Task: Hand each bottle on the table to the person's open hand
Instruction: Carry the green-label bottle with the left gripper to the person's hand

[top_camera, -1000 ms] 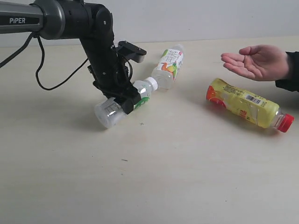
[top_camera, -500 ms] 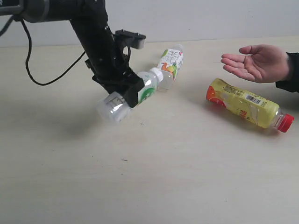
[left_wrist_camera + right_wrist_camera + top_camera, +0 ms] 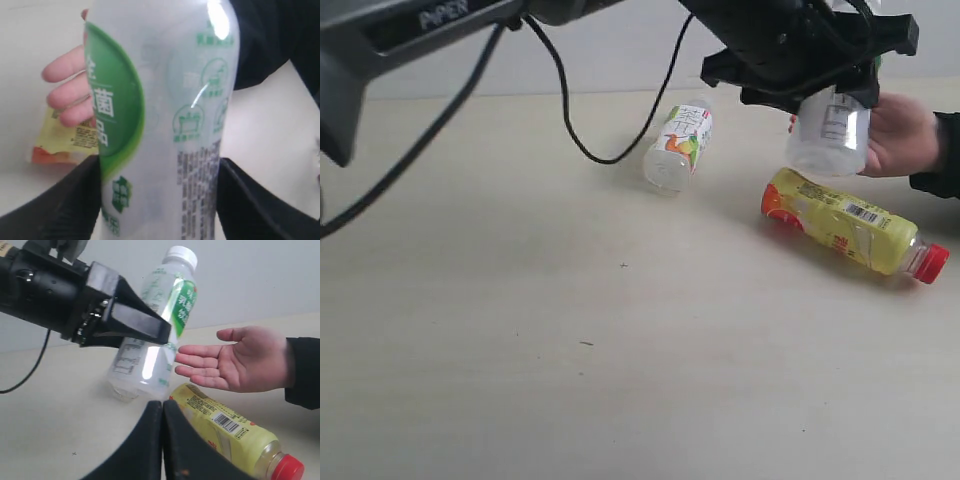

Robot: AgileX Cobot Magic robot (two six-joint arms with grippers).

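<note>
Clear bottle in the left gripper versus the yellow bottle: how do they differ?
The clear bottle hangs roughly upright, cap up, in the left gripper; the yellow bottle lies on its side on the table. The clear bottle has a white cap and green label; the yellow bottle has a red cap and yellow label. Both are capped plastic drink bottles near the person's hand.

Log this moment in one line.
left pincer: gripping green-label bottle by open hand | right pincer: shut, empty | table: yellow bottle, fruit-label bottle lying

Plain pale grey wall behind, dark sleeve at the scene's edge
</note>
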